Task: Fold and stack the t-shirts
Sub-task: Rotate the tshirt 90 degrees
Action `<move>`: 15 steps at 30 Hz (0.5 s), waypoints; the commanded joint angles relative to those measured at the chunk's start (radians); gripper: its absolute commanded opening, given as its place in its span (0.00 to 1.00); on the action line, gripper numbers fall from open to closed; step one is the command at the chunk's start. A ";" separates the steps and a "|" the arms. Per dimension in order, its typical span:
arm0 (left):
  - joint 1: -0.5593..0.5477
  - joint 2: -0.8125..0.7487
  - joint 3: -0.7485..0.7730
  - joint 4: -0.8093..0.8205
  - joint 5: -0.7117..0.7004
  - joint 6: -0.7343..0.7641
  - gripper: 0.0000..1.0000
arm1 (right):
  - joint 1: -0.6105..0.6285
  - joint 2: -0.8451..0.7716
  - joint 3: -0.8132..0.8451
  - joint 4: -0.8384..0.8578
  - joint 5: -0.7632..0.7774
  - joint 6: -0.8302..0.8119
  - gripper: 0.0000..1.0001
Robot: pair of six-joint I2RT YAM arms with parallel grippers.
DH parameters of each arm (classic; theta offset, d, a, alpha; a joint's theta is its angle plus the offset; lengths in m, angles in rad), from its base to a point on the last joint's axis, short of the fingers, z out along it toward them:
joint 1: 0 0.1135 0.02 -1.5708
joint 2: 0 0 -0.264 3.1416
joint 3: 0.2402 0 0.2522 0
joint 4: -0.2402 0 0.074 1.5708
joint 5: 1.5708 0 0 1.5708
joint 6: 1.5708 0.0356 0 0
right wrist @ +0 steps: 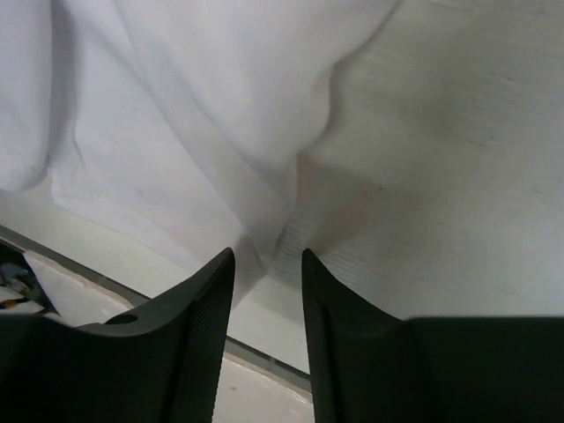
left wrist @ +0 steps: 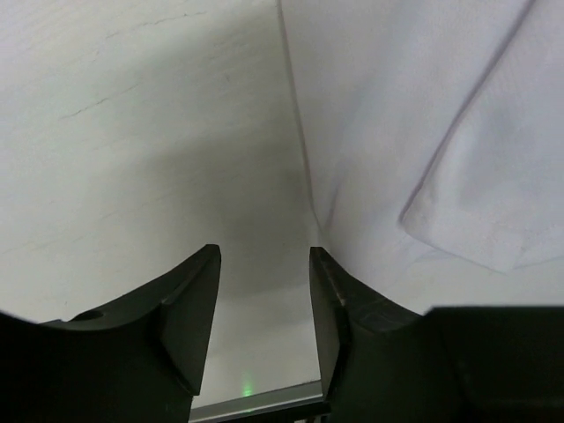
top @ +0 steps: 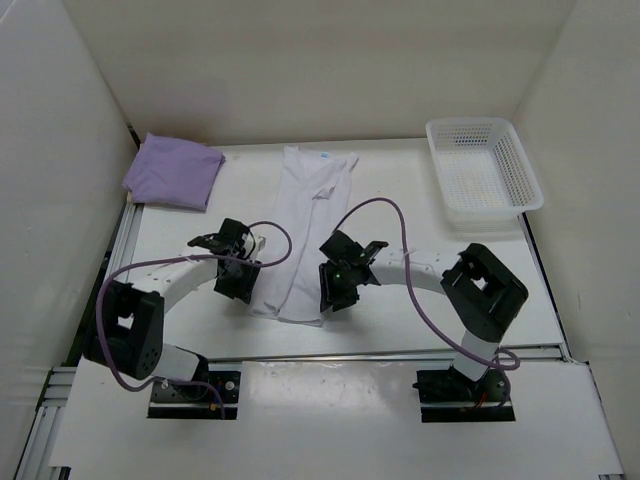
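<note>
Lying lengthwise at the middle of the table [top: 400, 320], the white t-shirt [top: 300, 230] is folded into a narrow strip. Its blue neck label [top: 325, 157] is at the far end and its hem is toward the arm bases.

The lavender t-shirt [top: 172, 170] rests folded at the far left corner, well apart from the white one. A white perforated basket [top: 490, 212] stands at the far right.

Left tool [left wrist: 264, 256]: positioned low at the left near edge of the white t-shirt. The jaws are moderately apart, with only bare table between them. The cloth edge runs just beside the right-hand finger [left wrist: 330, 300].

Right tool [right wrist: 269, 256]: positioned at the right near edge of the shirt. The jaws are set narrow but apart. The cloth edge lies just beyond the fingertips, and nothing is clamped.
</note>
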 commanded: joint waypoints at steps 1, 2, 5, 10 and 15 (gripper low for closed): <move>-0.006 -0.101 0.013 -0.024 0.009 0.000 0.56 | 0.000 -0.087 -0.028 -0.069 0.068 -0.041 0.43; -0.006 -0.117 0.013 -0.024 0.018 0.000 0.56 | 0.009 -0.139 -0.028 -0.092 0.126 -0.054 0.43; -0.006 -0.175 -0.001 -0.024 0.029 0.000 0.56 | 0.036 -0.212 0.018 -0.146 0.224 -0.080 0.43; 0.095 -0.238 -0.022 -0.033 0.040 0.000 0.58 | 0.141 -0.108 0.183 -0.140 0.338 -0.187 0.43; 0.290 -0.258 0.026 -0.011 0.036 0.000 0.60 | 0.229 0.225 0.580 -0.189 0.288 -0.350 0.52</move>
